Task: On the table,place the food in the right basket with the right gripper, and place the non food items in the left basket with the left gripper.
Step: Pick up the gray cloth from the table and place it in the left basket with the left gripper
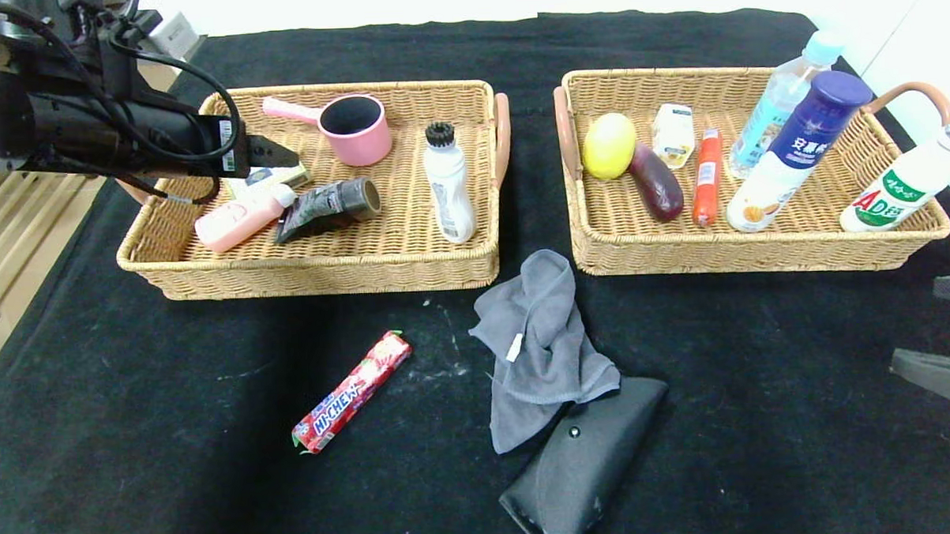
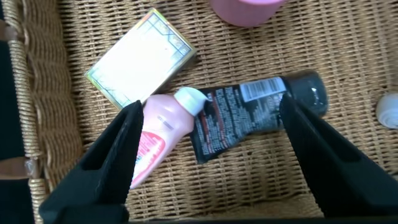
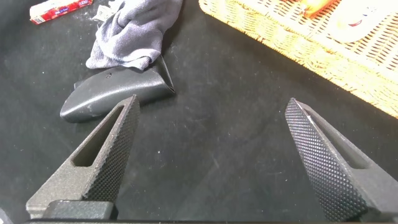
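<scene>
My left gripper (image 1: 281, 157) hangs open over the left basket (image 1: 325, 276), holding nothing. Below its spread fingers (image 2: 211, 124) the pink bottle (image 2: 155, 140) and the black tube (image 2: 249, 112) lie on the wicker. On the table (image 1: 133, 437) lie the red HI-CHEW stick (image 1: 353, 391), the grey cloth (image 1: 537, 344) and the black glasses case (image 1: 580, 461), the cloth overlapping the case. The white bottle with the blue cap (image 1: 795, 153) rests in the right basket (image 1: 759, 253). My right gripper (image 1: 947, 333) is open at the right edge, empty (image 3: 211, 124).
The left basket also holds a pink cup (image 1: 352, 127), a white bottle with a black cap (image 1: 448, 185) and a small box (image 2: 140, 59). The right basket holds a lemon (image 1: 609, 145), an eggplant (image 1: 656, 183), a sausage (image 1: 707, 176) and two more bottles.
</scene>
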